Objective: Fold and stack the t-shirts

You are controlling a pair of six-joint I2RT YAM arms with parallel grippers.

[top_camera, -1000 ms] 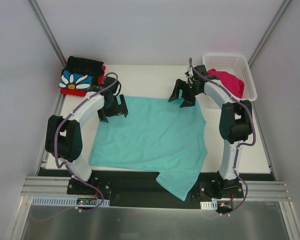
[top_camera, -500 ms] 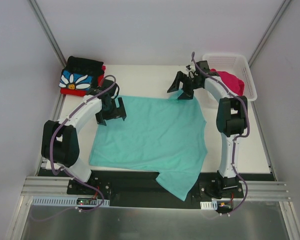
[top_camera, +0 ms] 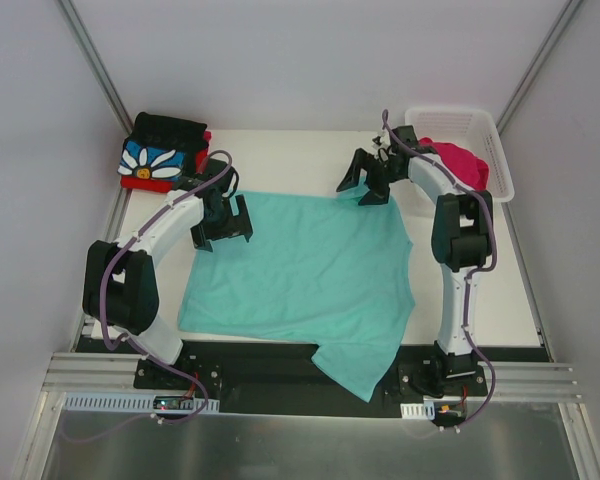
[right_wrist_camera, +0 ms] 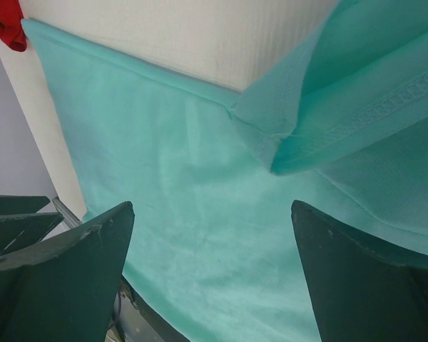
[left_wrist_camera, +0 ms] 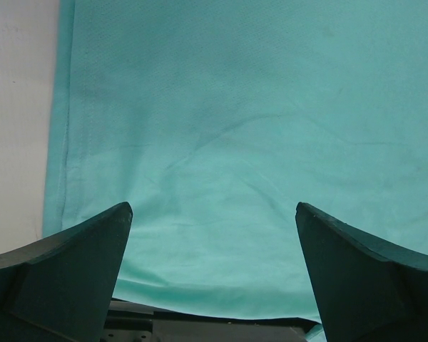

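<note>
From above: mint-teal t-shirt [top_camera: 300, 265] flat on counter [top_camera: 280, 150], mid-frame; left tool [top_camera: 223, 222] spread over its upper-left corner, right tool [top_camera: 365, 182] spread at its upper edge. Left wrist: same shirt filling frame under wide-apart jaws. Right wrist: shirt folded over at upper right, jaws wide, pinching nothing.

The top external camera hangs above and behind the arm bases, looking steeply down on the whole table [top_camera: 290, 160] from well away; the left wrist camera sits just behind the left gripper [left_wrist_camera: 212, 206], facing down, very close over the mint-teal t-shirt [left_wrist_camera: 235, 107] and one of its edges; the right wrist camera sits likewise behind the right gripper [right_wrist_camera: 212, 205], close over the shirt's far hem; all three views share that shirt and bare tabletop.
</note>
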